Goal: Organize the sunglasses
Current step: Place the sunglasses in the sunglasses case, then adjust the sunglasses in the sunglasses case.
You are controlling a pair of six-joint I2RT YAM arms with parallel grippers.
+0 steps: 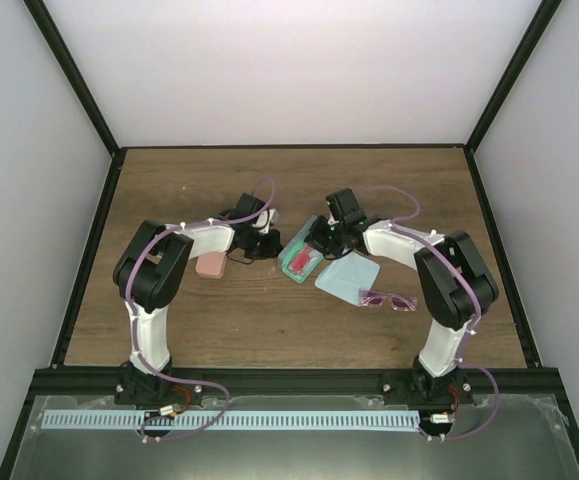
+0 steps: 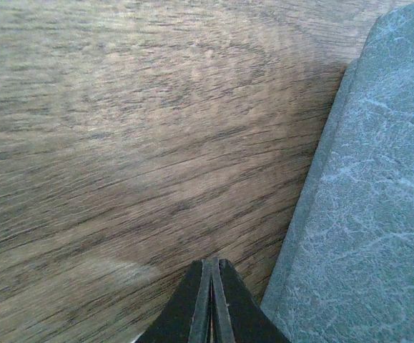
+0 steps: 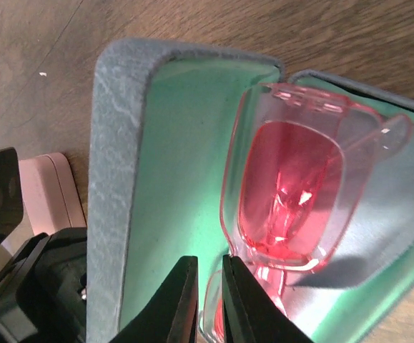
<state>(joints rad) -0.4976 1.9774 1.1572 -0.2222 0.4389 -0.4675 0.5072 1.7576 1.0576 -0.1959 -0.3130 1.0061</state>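
The red-lensed sunglasses [image 3: 292, 193] lie folded inside the open blue-grey case [image 3: 117, 179], on its green lining; in the top view the case [image 1: 299, 260] sits mid-table. My right gripper [image 3: 209, 300] hovers over the case with its jaws a narrow gap apart and nothing between them, its right finger against the red frame; it also shows in the top view [image 1: 321, 238]. My left gripper [image 2: 212, 300] is shut and empty, low over the table beside the case's outer shell [image 2: 378, 200]. The pinkish-purple sunglasses [image 1: 387, 299] lie on the table to the right.
A pink case [image 1: 212, 265] lies left of the left gripper [image 1: 261, 244] and shows in the right wrist view [image 3: 46, 186]. A pale blue cloth [image 1: 349, 278] lies between the blue-grey case and the purple sunglasses. Dark frame walls bound the table.
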